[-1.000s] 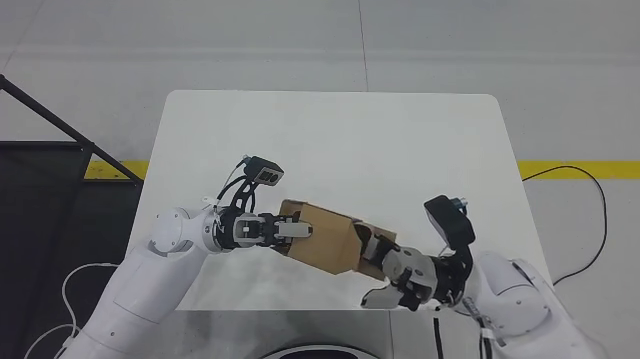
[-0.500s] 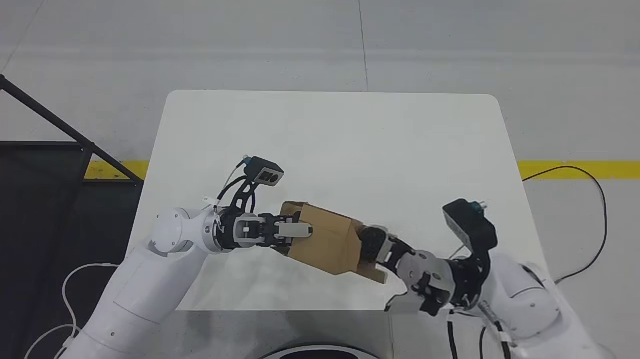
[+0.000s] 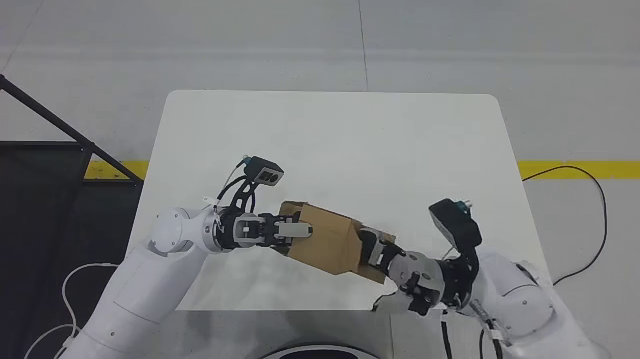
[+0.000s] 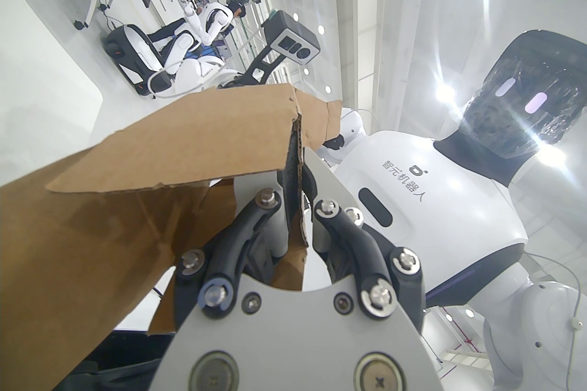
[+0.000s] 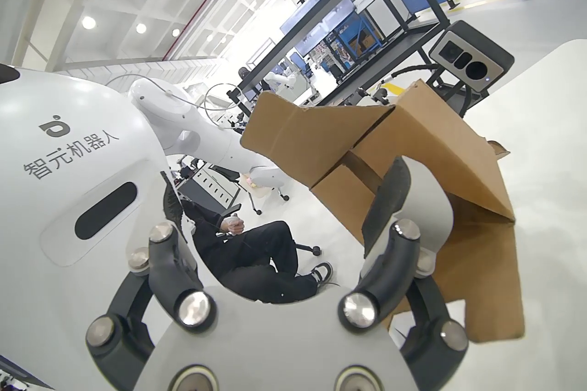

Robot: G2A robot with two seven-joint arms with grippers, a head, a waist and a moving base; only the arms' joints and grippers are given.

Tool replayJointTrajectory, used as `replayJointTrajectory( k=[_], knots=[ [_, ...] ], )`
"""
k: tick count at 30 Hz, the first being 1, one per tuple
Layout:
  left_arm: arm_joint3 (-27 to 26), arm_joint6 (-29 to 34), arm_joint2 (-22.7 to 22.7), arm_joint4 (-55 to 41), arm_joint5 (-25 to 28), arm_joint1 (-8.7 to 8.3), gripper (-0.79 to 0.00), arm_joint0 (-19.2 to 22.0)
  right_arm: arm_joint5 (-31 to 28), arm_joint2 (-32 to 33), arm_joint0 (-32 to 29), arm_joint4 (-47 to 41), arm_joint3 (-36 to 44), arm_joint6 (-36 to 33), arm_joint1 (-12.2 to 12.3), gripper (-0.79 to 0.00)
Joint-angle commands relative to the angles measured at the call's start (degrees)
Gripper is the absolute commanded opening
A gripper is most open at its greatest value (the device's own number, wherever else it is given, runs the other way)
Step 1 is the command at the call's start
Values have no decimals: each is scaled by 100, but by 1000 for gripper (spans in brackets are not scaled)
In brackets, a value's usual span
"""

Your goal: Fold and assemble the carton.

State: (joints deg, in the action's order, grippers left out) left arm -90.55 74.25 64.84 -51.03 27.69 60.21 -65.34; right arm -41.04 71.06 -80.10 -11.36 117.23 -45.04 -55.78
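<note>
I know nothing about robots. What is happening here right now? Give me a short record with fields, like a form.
Object: brown cardboard carton, partly folded, end flaps loose
Place: over the near part of the white table, between the two arms
Left gripper: shut on the cardboard edge at one end
Right gripper: open, at the carton's other end, one finger close against a flap
Stage: carton not yet assembled
</note>
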Motion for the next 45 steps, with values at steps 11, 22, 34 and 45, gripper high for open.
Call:
replayJointTrajectory(
  k=[11, 22, 34, 45],
  knots=[
    [0, 0, 0, 0, 0, 0, -785, 0, -86, -83, 84, 193, -34, 270, -37, 0],
    [-406, -758, 209, 565, 329, 9, -785, -295, -1074, 845, -854, 380, 406, 649, 59, 0],
    [-598, -1042, 376, 812, 507, 24, -785, -499, -1105, 1460, -1521, 945, 350, 1771, 7, 0],
    [-619, -1132, 431, 902, 565, 50, -785, -540, -629, 1767, -1742, 1410, 217, 2344, -45, 0]
  ],
)
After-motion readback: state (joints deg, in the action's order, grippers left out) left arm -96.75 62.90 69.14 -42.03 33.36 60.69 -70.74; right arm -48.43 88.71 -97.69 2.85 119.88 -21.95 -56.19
